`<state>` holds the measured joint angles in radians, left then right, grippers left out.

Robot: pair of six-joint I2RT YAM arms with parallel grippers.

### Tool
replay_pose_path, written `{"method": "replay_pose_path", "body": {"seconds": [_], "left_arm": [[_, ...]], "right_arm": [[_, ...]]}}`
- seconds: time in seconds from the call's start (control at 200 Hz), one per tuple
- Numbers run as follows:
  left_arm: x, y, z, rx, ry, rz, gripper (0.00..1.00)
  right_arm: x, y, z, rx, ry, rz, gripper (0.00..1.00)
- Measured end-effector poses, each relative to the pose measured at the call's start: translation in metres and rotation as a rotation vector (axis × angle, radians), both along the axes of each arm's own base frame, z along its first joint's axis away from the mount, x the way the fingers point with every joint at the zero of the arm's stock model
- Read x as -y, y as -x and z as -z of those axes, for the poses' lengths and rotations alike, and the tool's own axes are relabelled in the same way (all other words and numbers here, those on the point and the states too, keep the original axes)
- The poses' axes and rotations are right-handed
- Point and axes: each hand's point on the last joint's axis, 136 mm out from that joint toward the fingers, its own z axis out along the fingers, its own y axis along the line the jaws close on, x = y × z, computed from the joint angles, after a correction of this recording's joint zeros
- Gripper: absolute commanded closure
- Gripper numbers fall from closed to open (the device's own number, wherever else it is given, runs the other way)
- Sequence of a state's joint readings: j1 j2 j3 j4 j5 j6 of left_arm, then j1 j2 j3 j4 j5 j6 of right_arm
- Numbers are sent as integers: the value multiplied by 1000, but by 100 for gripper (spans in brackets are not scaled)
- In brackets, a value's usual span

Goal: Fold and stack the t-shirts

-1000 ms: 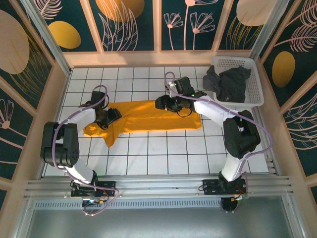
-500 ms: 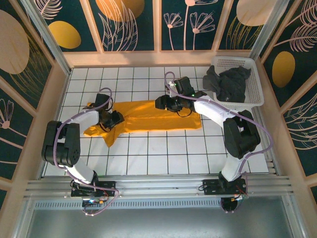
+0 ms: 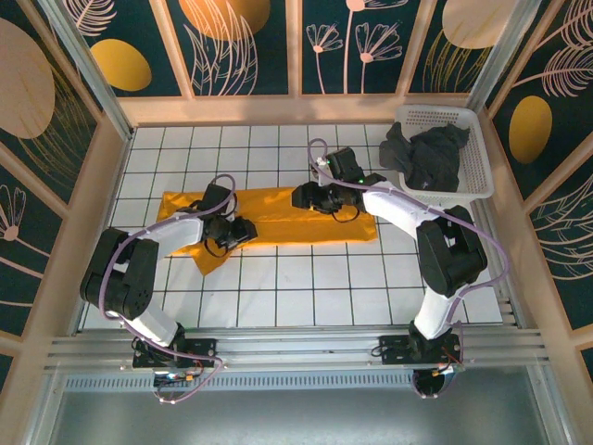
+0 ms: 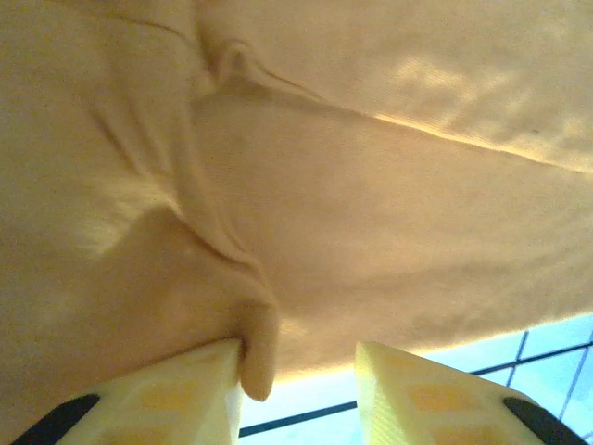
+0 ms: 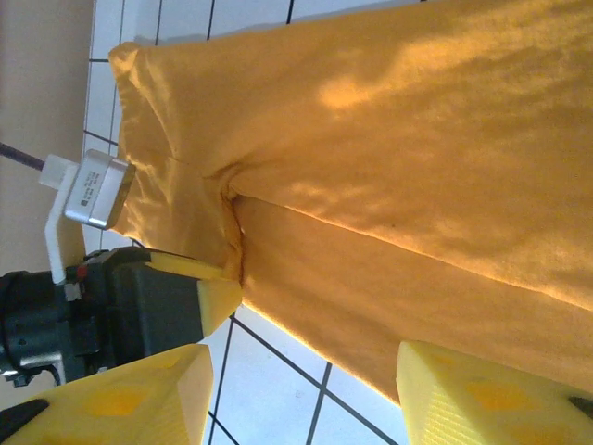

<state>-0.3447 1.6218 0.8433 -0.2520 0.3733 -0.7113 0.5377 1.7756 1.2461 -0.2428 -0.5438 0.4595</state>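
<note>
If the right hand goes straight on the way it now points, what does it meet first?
The orange t-shirt: its near edge lies just ahead of the open right hand, across its whole path. Depth is unclear, so I cannot tell how near.

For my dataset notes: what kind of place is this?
Probably a staged robot test cell, not a home: a white tiled table boxed in by floral printed wall panels, with aluminium rails along its near edge.

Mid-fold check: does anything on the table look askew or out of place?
The orange t-shirt lies crooked: its left end is bunched, with a flap trailing toward the near edge. The grey t-shirt sits crumpled in the basket, one part draped over its left rim. Nothing looks damaged.
</note>
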Motion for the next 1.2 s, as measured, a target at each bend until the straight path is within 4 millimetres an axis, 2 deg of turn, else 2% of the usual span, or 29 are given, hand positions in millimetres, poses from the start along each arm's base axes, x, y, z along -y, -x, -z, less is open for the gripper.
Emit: {"method": "replay_pose_path", "body": {"seconds": [0.125, 0.295, 0.345, 0.465, 0.611, 0.726, 0.801, 0.911, 0.971, 1.091, 1.201], "left_arm": [[12, 0, -6, 14, 51, 29, 62], [18, 1, -9, 13, 79, 47, 61], [18, 2, -10, 14, 82, 49, 58], [17, 0, -22, 49, 83, 48, 46], [4, 0, -44, 110, 31, 9, 47], [-28, -1, -46, 104, -58, -79, 51], [-69, -6, -40, 76, -124, -199, 52], [-141, -7, -32, 30, -215, -403, 53], [-167, -5, -29, 12, -254, -472, 53], [-193, -2, -19, -23, -296, -523, 55], [-202, 1, -4, -64, -316, -522, 58]], "right_arm": [[2, 3, 6, -11, 6, 0, 45], [3, 6, 12, -21, 10, 2, 45], [3, 5, 12, -19, 9, 2, 45], [3, 5, 12, -13, 6, 2, 46], [3, 7, 15, -16, 8, 1, 46], [-1, 15, 19, -23, 13, -17, 46], [-9, 22, 19, -21, 14, -44, 46], [-22, 35, 17, -14, 4, -94, 46], [-29, 43, 16, -18, -6, -122, 46], [-38, 53, 12, -24, -32, -168, 46], [-43, 54, 5, -20, -55, -186, 46]]}}
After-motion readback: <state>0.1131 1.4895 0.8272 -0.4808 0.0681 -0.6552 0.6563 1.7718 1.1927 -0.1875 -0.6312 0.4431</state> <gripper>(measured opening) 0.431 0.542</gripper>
